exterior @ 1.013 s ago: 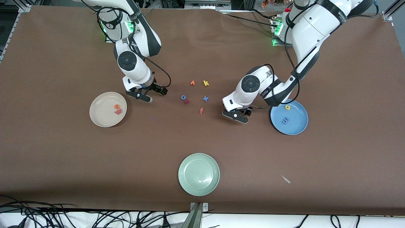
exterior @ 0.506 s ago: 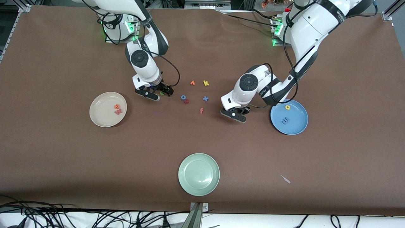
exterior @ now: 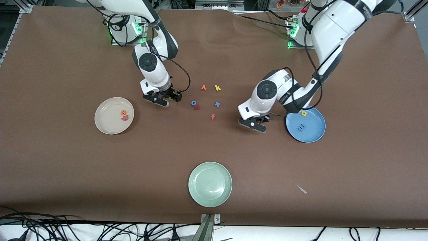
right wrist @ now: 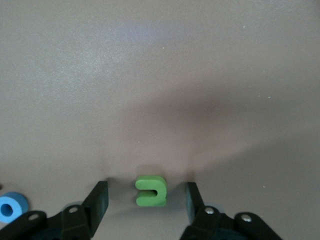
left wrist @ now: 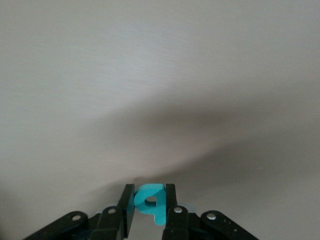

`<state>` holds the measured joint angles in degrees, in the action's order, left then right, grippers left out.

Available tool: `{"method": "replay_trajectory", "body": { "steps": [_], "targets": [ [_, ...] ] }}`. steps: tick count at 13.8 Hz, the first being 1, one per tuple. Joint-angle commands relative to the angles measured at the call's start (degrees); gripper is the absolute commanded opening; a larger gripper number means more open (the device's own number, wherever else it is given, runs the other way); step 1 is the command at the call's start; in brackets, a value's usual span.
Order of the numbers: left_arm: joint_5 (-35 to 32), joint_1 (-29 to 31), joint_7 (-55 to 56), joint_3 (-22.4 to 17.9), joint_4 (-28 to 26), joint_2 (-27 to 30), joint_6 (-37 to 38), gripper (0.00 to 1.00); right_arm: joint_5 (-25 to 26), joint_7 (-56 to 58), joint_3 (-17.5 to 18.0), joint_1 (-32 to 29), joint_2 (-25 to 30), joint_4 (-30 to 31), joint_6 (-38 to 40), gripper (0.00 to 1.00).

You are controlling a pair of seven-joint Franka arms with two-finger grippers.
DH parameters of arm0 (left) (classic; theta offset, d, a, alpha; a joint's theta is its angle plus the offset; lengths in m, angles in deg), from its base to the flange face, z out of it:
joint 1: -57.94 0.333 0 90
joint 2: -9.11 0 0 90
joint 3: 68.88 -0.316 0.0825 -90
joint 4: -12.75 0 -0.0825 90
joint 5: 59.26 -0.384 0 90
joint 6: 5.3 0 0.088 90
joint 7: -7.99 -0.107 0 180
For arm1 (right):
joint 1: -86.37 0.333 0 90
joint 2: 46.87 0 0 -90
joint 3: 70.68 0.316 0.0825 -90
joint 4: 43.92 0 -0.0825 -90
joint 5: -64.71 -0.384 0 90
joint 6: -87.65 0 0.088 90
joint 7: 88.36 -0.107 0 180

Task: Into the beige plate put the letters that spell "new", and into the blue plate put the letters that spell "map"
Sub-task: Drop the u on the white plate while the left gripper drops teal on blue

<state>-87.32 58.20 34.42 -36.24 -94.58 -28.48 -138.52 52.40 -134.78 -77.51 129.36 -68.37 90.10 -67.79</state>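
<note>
Since a second ago my left hand [left wrist: 150,212] has clamped shut on the teal p [left wrist: 151,202] and shifted toward the blue plate [exterior: 314,134], which lies just beside it at the left arm's end of the desk [exterior: 214,201]. My right hand [right wrist: 145,202] has slid toward the centre; its fingers are apart, straddling the green n [right wrist: 150,191] without touching. The beige plate [exterior: 105,124] lies near it, a little nearer the front camera.

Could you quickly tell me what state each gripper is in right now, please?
Left gripper: shut on the teal p.
Right gripper: open, jaws either side of the green n, not gripping it.
</note>
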Motion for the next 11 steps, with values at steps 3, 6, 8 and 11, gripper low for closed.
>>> {"method": "replay_trajectory", "body": {
  "steps": [3,6,8,11],
  "targets": [
    [-0.86,10.70,-17.86,2.68,-0.61,6.20,8.14,0.06,-0.52,0.28,-0.03,0.17,0.06,0.19,-0.57,0.52],
    [-0.86,17.65,-30.34,3.31,-1.48,5.86,9.83,0.10,-0.52,0.37,-0.03,0.17,-0.30,0.19,-0.66,0.41],
    [-0.95,20.65,-35.98,3.31,-3.32,5.51,9.65,0.11,-0.52,0.37,-0.03,0.17,-0.39,0.19,-0.57,0.29],
    [-0.95,20.93,-35.57,4.27,-7.98,6.73,9.30,0.27,-0.52,0.80,-0.03,0.17,-0.30,-0.16,-0.13,0.05]
  ]
}}
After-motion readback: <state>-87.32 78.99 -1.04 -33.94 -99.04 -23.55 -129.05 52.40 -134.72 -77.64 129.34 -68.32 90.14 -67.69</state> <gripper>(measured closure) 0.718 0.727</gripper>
